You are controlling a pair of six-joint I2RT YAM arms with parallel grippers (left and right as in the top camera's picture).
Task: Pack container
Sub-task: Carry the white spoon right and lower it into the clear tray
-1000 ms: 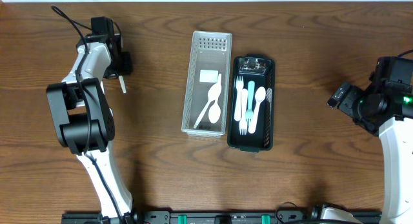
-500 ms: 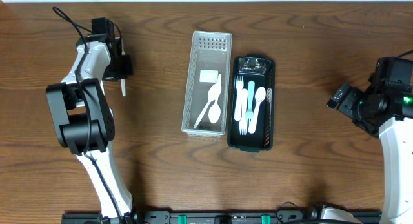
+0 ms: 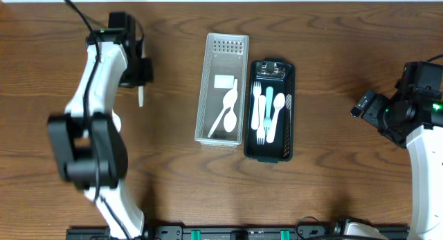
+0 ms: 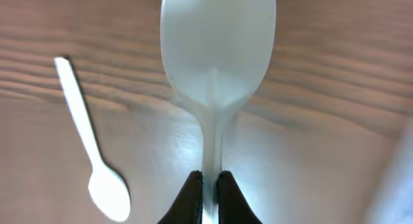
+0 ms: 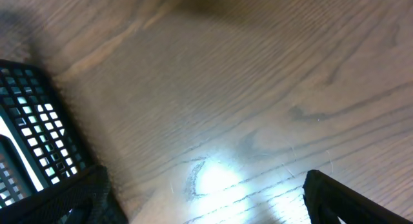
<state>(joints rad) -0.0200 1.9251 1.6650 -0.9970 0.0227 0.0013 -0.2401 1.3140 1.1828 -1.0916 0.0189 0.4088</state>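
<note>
My left gripper (image 3: 141, 74) is shut on the handle of a white plastic spoon (image 4: 217, 56); the jaws (image 4: 208, 185) pinch its thin neck and the bowl points away from them. In the overhead view the spoon (image 3: 141, 96) sticks out below the gripper, left of a white perforated bin (image 3: 239, 43). That bin holds two white spoons (image 3: 229, 110) and a white card. A dark bin (image 3: 292, 77) beside it holds white forks, spoons and a teal utensil (image 3: 268, 102). A second white spoon (image 4: 90, 153) lies on the table under the left wrist. My right gripper (image 5: 206, 208) is open and empty.
The right arm (image 3: 408, 112) rests at the table's right edge, its gripper over bare wood, with the dark bin's corner (image 5: 32, 121) at the left of its wrist view. The left arm's base (image 3: 163, 232) stands at the left.
My left gripper has moved right and a little toward the front, carrying the white spoon closer to the white bin. The right arm has not moved.
</note>
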